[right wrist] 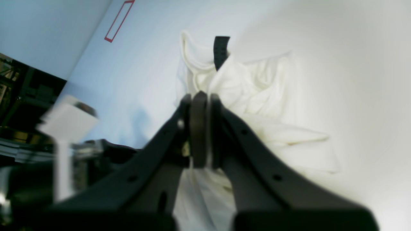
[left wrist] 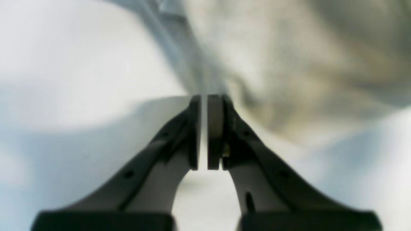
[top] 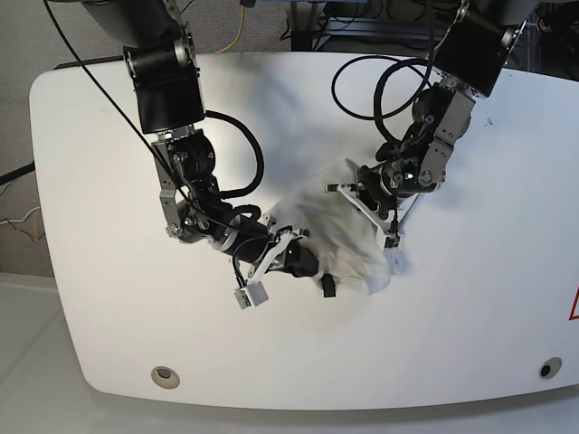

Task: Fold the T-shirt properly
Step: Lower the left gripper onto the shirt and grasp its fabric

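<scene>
The white T-shirt (top: 339, 217) lies bunched in the middle of the table, and its printed letters are hidden. Its small black tag (top: 328, 287) hangs at the near edge and also shows in the right wrist view (right wrist: 221, 51). My right gripper (top: 308, 264) is shut on a fold of the shirt's near left part; cloth (right wrist: 257, 83) spills out below the closed fingers (right wrist: 199, 96). My left gripper (top: 393, 237) is shut and empty above the shirt's right part. In the left wrist view its fingers (left wrist: 203, 99) stand almost closed with a thin empty gap between them, and blurred cloth (left wrist: 289, 64) lies beyond.
The white table (top: 109, 181) has rounded corners and round holes near the front edge (top: 164, 373). A red outlined rectangle (right wrist: 118, 21) is marked on it. Black cables (top: 362, 81) loop behind the shirt. A floor drop lies past the front edge.
</scene>
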